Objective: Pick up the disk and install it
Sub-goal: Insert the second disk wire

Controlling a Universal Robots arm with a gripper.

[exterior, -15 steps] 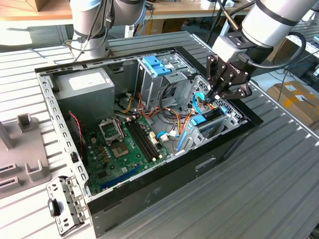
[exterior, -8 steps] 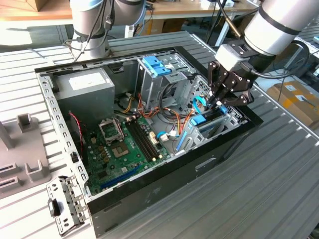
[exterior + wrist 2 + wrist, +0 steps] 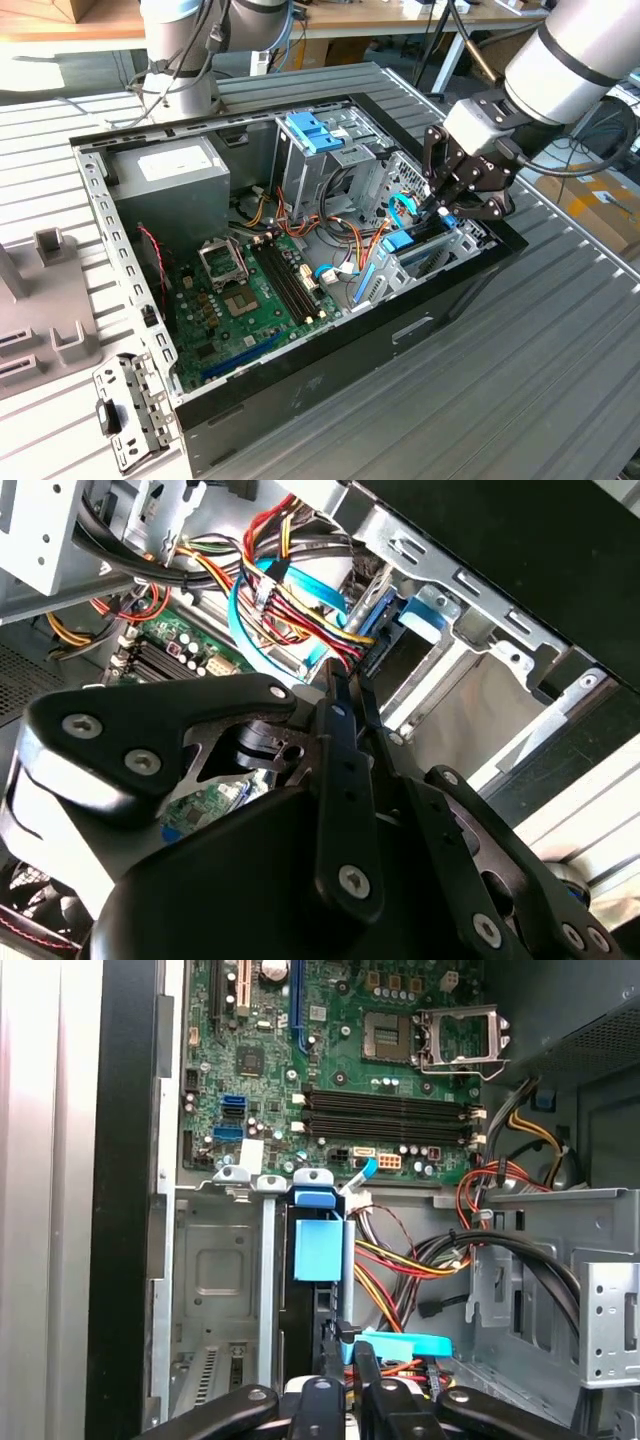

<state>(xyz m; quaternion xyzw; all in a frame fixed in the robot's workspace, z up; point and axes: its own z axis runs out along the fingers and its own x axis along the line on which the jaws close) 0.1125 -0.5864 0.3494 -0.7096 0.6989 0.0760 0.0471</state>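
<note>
The exterior view is evenly bright, with soft shadows inside the computer case (image 3: 300, 390). In the first wrist view a strong white glare washes out the table (image 3: 40, 1160) beside the case. In the second wrist view the gripper (image 3: 340, 695) is dark and slightly blurred.

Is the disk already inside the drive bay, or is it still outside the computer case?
Inside. In the first wrist view the disk stands on edge in the metal bay, with the pincer shut on its end.
</note>
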